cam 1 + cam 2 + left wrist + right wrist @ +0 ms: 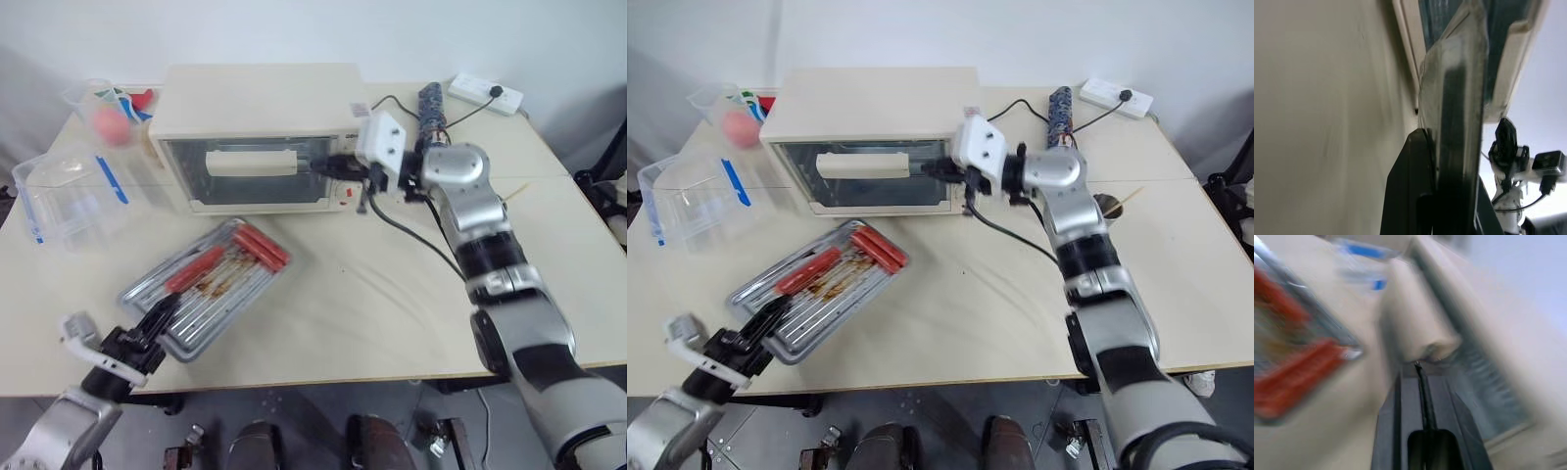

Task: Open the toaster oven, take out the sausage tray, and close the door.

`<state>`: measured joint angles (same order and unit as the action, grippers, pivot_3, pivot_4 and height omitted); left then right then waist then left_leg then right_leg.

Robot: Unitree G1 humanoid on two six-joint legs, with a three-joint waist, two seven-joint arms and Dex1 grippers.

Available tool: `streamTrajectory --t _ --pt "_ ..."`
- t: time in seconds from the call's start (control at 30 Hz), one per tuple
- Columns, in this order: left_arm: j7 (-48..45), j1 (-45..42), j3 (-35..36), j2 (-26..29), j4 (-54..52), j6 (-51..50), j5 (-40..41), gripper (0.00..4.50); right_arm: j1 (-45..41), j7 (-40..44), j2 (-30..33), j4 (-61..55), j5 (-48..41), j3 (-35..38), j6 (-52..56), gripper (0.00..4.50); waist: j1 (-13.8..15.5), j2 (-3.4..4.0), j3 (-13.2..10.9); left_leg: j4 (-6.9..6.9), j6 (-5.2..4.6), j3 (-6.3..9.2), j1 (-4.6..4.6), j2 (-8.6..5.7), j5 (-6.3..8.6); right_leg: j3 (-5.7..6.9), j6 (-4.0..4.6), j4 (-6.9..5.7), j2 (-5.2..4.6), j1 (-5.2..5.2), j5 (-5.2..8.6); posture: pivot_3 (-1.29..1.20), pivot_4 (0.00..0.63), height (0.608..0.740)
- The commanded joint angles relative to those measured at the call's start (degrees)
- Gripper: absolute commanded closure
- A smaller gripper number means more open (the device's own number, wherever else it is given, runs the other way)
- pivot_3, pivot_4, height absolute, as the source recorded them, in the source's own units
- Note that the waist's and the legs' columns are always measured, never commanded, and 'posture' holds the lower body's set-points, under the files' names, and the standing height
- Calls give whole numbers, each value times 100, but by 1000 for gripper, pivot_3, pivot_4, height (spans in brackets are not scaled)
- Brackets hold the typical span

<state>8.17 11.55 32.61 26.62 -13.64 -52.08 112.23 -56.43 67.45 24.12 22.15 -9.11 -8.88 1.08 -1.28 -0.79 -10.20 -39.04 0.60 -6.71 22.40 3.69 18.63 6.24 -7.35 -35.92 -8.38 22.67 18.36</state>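
Observation:
The cream toaster oven (pixel 260 98) stands at the back of the table. Its glass door (pixel 245 188) leans slightly out from the front, with the cream bar handle (pixel 253 163) across it. My right gripper (pixel 331 166) is shut, and its fingertips touch the right end of that handle (pixel 1420 340). The silver sausage tray (pixel 147 282) lies on the table in front of the oven, with several red sausages (pixel 260 245) in it. My left gripper (pixel 162 315) is shut on the tray's near left rim (pixel 1452 112).
A clear plastic box (pixel 69 196) with blue latches sits left of the oven, with a cup (pixel 110 122) behind it. A power strip (pixel 485 93) and a dark cylinder (pixel 431 108) lie at the back right. A black cable (pixel 411 235) crosses the table.

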Motion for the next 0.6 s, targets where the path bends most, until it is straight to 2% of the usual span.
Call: streamTrajectory --t 0.03,0.13,0.23,0.37,0.57,0.6 --pt "-201 -535 -116 465 606 -609 77 4500 326 -29 385 -1267 -227 84 1021 4467 -18 3 -2 1 0 -4 0 -3 0 -1 -1 0 -1 2 -1 0 150 740" --pt "-299 -1495 -604 1092 1593 -1151 77 4500 904 -45 807 -1949 -340 213 1563 4467 -9 2 -2 4 1 -13 -4 -2 -1 4 -3 -2 2 5 0 0 150 740" --pt "-499 -2116 -994 1436 2251 -1551 64 4500 1407 131 1171 -2573 -634 303 1938 3598 -16 2 -2 10 9 -22 -3 -1 -5 9 -3 2 9 4 0 0 150 740" --pt "-999 -3124 -1571 1593 3209 -2142 -405 4500 1984 205 1557 -3063 -1039 590 2357 2241 -14 2 -2 17 10 -39 -3 -5 -4 10 -6 3 9 9 -2 0 150 740" --pt "-2052 -4298 -2192 1431 4286 -2850 -1829 4500 2469 -15 1766 -3325 -1509 1217 2555 79 -15 1 -2 17 15 -62 -4 -4 -8 13 -8 4 14 9 -1 0 150 740" --pt "-2226 -4446 -2255 1371 4435 -2912 -2066 4500 2534 -32 1825 -3287 -1488 1258 2542 30 -16 1 -2 17 16 -64 -4 -4 -8 13 -9 5 14 9 -2 0 150 740"
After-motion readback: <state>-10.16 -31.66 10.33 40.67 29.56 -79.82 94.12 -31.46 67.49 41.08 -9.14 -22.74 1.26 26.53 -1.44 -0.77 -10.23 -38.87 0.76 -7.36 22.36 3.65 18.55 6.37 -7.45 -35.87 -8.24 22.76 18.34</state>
